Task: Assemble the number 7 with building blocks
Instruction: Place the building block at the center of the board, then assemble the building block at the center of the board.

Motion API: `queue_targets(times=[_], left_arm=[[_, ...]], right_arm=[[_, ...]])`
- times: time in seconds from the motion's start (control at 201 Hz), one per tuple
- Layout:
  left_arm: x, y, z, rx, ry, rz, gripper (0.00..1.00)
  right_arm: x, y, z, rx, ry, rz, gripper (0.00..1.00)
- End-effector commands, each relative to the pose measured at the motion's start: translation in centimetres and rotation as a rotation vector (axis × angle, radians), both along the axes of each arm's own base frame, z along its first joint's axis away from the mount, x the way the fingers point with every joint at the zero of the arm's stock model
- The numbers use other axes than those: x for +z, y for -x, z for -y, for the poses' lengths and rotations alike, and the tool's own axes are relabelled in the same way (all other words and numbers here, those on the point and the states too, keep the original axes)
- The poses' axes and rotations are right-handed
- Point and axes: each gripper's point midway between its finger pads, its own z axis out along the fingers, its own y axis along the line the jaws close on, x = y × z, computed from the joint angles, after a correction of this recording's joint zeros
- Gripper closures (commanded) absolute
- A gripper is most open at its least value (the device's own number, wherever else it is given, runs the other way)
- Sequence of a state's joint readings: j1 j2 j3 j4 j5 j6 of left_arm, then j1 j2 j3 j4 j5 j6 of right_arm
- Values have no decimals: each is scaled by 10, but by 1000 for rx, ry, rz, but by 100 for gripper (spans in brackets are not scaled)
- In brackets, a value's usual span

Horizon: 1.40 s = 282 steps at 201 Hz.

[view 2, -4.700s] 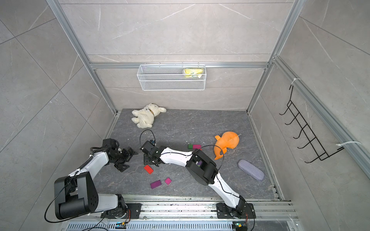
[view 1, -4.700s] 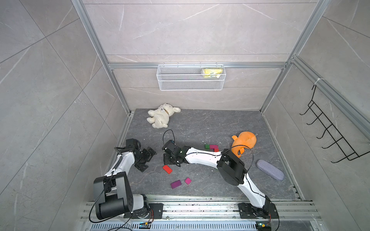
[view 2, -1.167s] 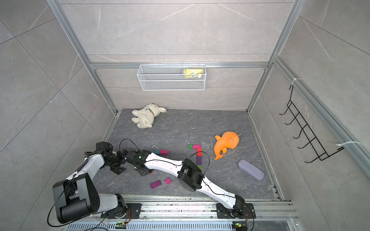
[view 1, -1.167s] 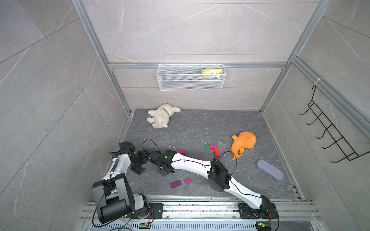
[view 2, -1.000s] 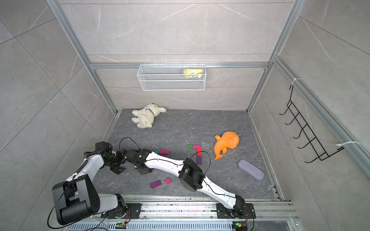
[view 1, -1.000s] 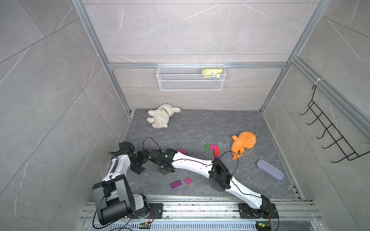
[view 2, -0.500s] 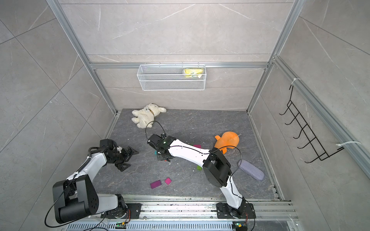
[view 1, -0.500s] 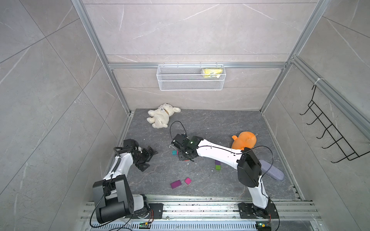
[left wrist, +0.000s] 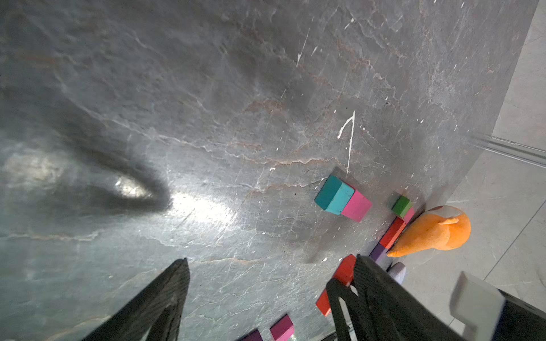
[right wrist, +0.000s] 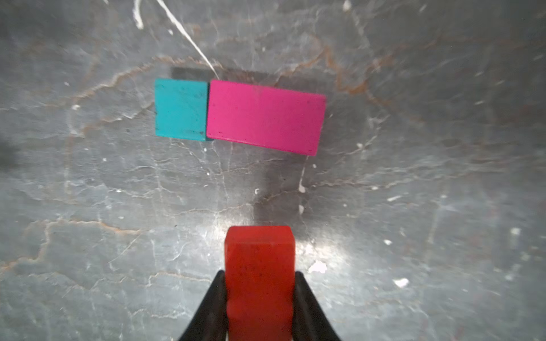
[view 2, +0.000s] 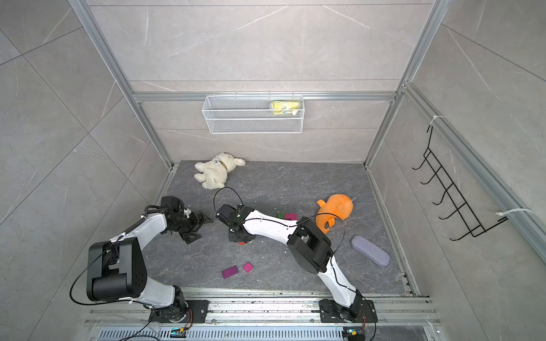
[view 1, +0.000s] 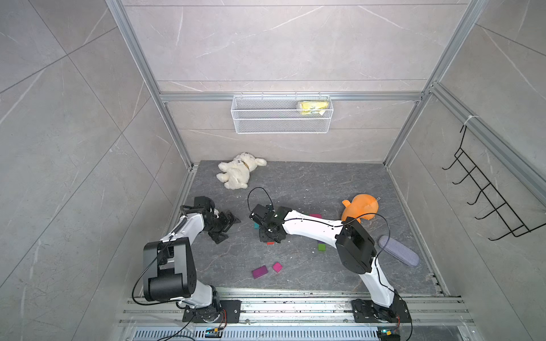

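Observation:
My right gripper (right wrist: 260, 298) is shut on a red block (right wrist: 259, 274), held just above the floor at mid-left (view 1: 270, 242). Just ahead of the red block lie a teal square (right wrist: 180, 108) and a magenta rectangle (right wrist: 264, 116), touching side by side. My left gripper (view 1: 228, 225) stands open and empty low over the floor, to the left of them. A green (left wrist: 401, 205), red (left wrist: 393, 233) and purple (left wrist: 378, 252) row of blocks lies beside the orange plush toy (view 1: 359, 208); the right arm hides most of it in both top views. A purple rectangle (view 1: 260, 271) and a pink square (view 1: 277, 267) lie near the front.
A white plush dog (view 1: 237, 172) lies at the back left. A grey oblong case (view 1: 399, 251) sits at the right. A wire basket (view 1: 282, 118) hangs on the back wall and a black hook rack (view 1: 487, 195) on the right wall. Aluminium frame rails border the floor.
My right gripper has swung from beside the left gripper towards the middle, carrying the red block to the teal and magenta pair. The left gripper has shifted slightly.

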State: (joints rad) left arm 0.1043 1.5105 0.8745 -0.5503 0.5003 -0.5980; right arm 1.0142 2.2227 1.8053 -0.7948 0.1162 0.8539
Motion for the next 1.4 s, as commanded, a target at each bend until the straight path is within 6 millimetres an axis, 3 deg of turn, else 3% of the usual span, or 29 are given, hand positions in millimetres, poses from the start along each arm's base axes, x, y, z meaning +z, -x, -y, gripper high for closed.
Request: queue_targets(times=[0.0,0.324,0.518,0.727,0.891,1.145,1.399], left_arm=[[7,-8,4,-26,3,28,11],[0,-6,5,-32,6,8,11],[-1,-7,6,-29,9,3,11],[-1,-3,7,-32,5,4,12],[1,4,6,-33,-9,6,12],[0,17,6,-36,-27,-4,14],[3,18,9,-46,-26,13,14]], right_arm=[[-9,-1,-1,-46,12,-21,76],[-20,-9,13,-106,52,-14,70],[-23,-14,13,-100,78,-13,58],[-12,-15,7,-86,60,-1,49],[1,-11,9,-80,46,18,49],[-7,-3,12,-70,49,-11,57],[-6,-6,9,-64,51,-3,67]])
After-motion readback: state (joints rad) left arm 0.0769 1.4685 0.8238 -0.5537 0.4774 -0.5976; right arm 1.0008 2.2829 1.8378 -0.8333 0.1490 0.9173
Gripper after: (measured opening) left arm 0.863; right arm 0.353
